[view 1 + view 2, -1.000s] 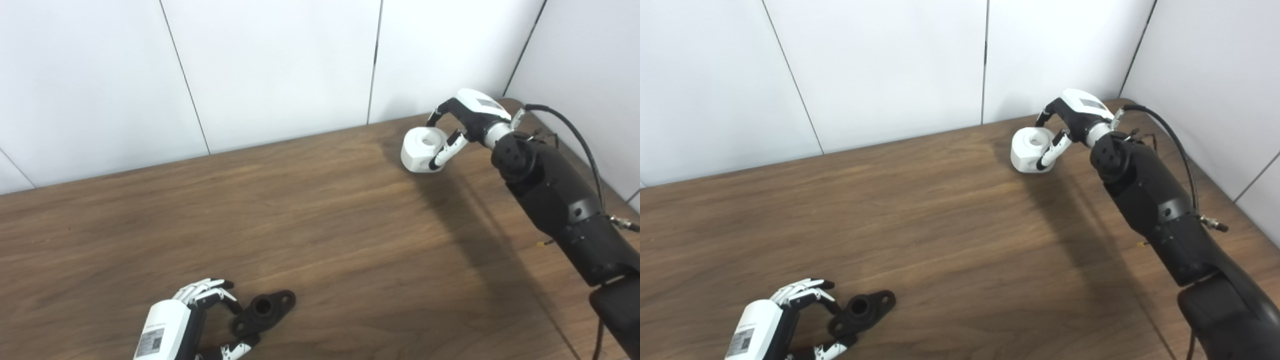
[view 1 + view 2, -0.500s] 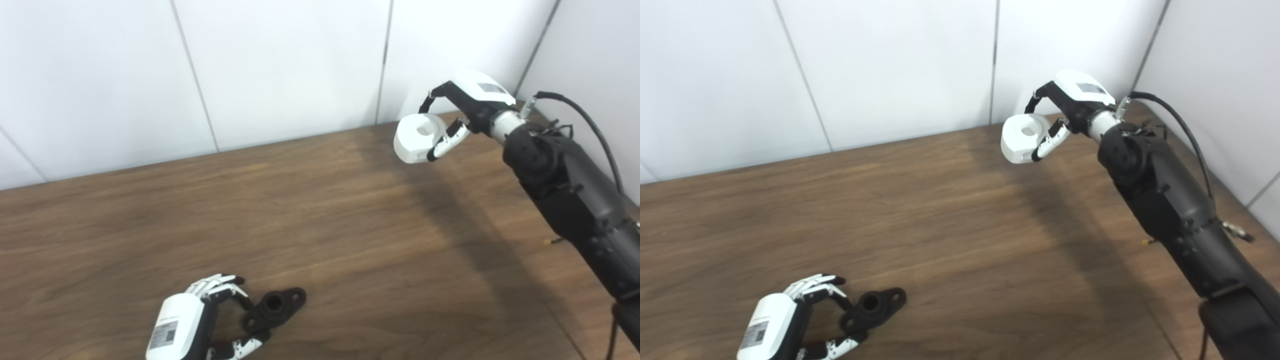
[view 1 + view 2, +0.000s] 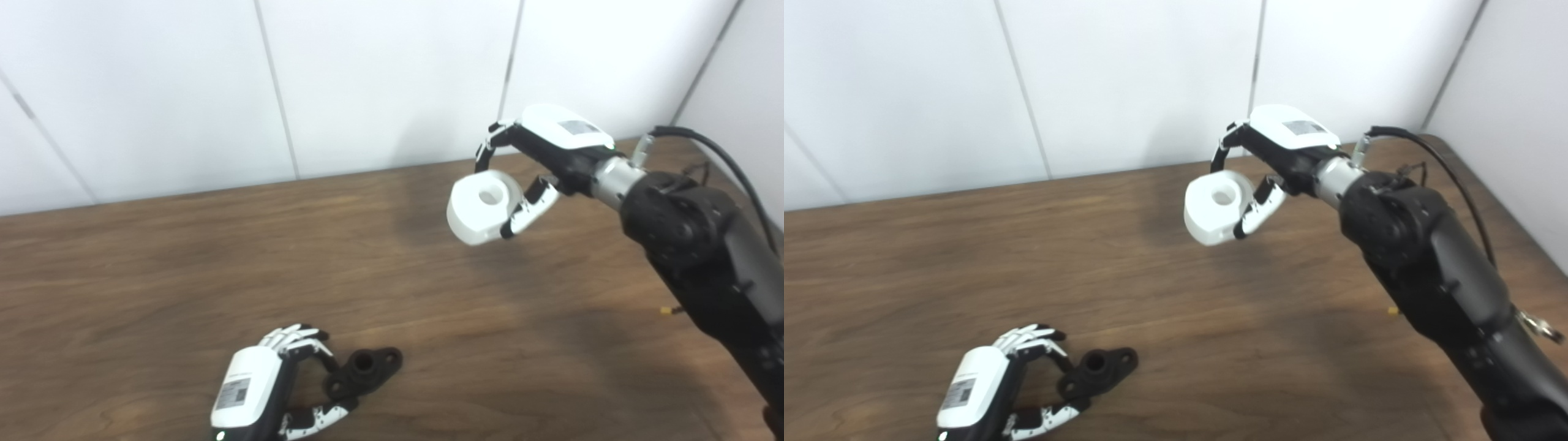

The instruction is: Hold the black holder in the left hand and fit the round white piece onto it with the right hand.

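Above wooden table (image 3: pixel 153 275), right hand (image 3: pixel 539 165) grips white piece (image 3: pixel 481 208).

I see a dark brown table (image 3: pixel 184 257) with a streaky wood grain, and plain white wall panels (image 3: pixel 380 79) behind it split by thin grey seams. The holder (image 3: pixel 364 369) is matt black and the round piece (image 3: pixel 481 208) is plain white all over. My left hand (image 3: pixel 263 386) and right hand (image 3: pixel 545 153) both have white backs with a small grey label, black-and-white fingers, and the right arm (image 3: pixel 692 245) is black with a silver wrist ring.
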Motion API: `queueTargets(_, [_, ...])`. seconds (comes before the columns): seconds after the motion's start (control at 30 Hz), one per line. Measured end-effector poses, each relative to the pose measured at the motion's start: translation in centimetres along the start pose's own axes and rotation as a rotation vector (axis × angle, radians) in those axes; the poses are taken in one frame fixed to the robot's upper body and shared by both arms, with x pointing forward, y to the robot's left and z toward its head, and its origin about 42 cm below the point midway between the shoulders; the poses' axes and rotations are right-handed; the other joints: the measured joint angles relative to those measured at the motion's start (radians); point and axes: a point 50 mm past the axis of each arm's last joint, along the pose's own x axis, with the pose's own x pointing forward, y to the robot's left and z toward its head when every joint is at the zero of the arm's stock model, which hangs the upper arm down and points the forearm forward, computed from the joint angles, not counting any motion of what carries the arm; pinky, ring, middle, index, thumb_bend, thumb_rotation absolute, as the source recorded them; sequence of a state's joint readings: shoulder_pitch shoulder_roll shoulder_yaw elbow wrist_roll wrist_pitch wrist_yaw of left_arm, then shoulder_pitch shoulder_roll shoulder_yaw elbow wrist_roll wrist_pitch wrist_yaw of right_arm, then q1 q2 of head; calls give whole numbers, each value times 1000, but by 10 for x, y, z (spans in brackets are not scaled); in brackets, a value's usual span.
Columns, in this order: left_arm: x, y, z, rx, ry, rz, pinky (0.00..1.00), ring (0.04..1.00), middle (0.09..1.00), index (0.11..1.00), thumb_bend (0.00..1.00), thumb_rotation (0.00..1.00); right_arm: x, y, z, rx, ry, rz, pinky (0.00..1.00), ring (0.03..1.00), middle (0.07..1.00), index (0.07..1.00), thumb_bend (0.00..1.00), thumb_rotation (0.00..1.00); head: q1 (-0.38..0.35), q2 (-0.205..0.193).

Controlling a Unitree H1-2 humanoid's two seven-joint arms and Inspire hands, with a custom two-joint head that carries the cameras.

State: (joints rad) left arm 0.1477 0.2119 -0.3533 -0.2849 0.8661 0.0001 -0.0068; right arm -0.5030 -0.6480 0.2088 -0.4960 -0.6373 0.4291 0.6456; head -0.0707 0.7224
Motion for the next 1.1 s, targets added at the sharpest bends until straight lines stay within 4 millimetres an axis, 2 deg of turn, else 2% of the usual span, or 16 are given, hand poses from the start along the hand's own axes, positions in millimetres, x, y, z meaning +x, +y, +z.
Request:
queueTargets(0.13, [3,-2,4,-4,11,-9,869,856,783,487,519,44,-9,0,18,14,-52,31,867,917,769,484,523,134,29,12])
queueTargets(0.27, [6,-4,9,-12,20,-20,866,859,787,486,520,44,-19,2,35,34,-117,56,965,920,769,483,523,134,43,20])
queueTargets(0.4, [7,-3,11,-19,27,-21,868,859,791,487,520,44,-28,6,45,33,-160,100,917,910,769,483,523,135,57,35])
queueTargets(0.5, [8,-2,12,-21,28,-30,850,862,796,487,519,44,-33,7,52,27,-186,115,983,903,763,482,523,133,58,46])
queueTargets(0.67, [13,0,15,-33,31,-42,831,865,795,487,519,44,-38,10,70,38,-253,108,1000,893,761,482,523,132,60,55])
queueTargets(1.03, [17,5,20,-71,54,-66,817,865,794,486,520,45,-40,16,83,60,-289,146,1000,905,764,482,523,133,68,71])
queueTargets(1.1, [17,5,21,-72,51,-68,823,864,794,486,520,45,-40,18,85,70,-296,149,970,902,763,482,523,133,69,72])
